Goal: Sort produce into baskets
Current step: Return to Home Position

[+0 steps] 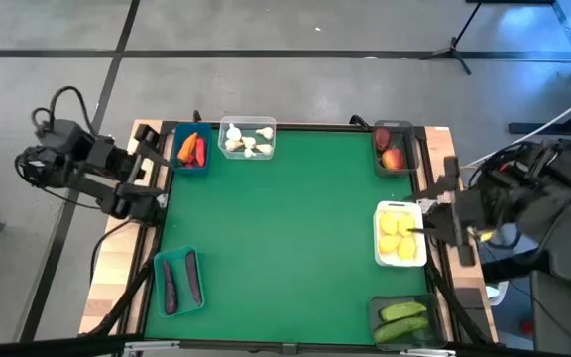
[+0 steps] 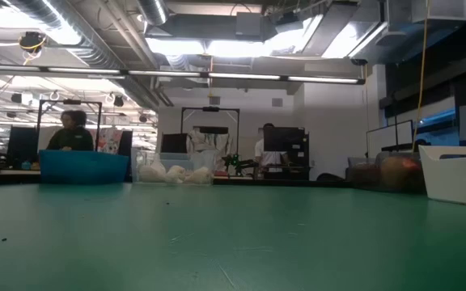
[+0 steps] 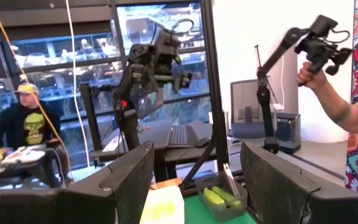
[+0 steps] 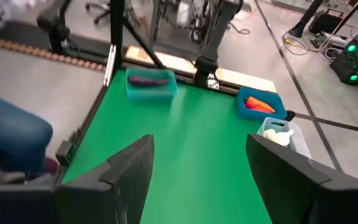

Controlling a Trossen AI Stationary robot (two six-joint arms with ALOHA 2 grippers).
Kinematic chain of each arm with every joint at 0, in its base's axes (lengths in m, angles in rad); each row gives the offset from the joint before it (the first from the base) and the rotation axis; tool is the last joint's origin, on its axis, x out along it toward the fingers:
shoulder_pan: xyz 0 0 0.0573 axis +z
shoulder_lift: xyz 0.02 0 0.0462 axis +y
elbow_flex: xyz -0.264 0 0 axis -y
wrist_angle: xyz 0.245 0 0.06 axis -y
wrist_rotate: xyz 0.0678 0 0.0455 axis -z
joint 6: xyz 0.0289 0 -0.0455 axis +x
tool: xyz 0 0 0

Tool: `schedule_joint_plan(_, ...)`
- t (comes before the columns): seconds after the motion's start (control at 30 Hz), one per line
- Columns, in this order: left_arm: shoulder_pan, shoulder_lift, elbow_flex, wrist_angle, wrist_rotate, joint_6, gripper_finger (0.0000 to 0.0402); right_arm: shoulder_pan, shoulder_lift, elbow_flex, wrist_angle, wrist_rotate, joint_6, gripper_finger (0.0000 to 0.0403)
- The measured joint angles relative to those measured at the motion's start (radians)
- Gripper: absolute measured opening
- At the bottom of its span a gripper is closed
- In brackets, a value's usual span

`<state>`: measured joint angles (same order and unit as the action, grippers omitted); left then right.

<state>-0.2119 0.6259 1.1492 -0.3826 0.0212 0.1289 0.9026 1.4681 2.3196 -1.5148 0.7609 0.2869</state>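
Observation:
Six baskets stand along the green table's edges. The blue one [image 1: 190, 149] holds an orange carrot and a red pepper. The clear one [image 1: 248, 139] holds white garlic, and a dark one [image 1: 393, 149] holds red apples. The white one [image 1: 400, 235] holds yellow lemons, a dark one [image 1: 402, 319] holds green cucumbers, and the teal one [image 1: 178, 281] holds purple eggplants. My left gripper [image 1: 159, 178] is open and empty at the table's left edge, beside the blue basket. My right gripper [image 1: 442, 218] is open and empty at the right edge, beside the white basket. No gripper shows in the low view.
The table's middle [image 1: 285, 228] is bare green mat. A black frame and wooden boards [image 1: 107, 288] border the table. People show beyond the table: a seated person [image 3: 27, 124], an arm holding a device [image 3: 328, 93], and a leg in jeans [image 4: 11, 137].

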Motion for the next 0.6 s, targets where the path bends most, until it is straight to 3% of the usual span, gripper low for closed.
schedule_joint_plan(0.3, 0.000, -0.071, 0.000, -0.079, 0.000, 0.035, 0.0237, 0.000, -0.216, -0.203, 0.174, -0.022, -0.095, 0.0255)
schedule_joint_plan(0.6, 0.000, -0.091, 0.000, -0.083, -0.002, 0.016, 0.0237, 0.000, -0.607, -0.722, 0.524, -0.041, -0.110, 0.0255)
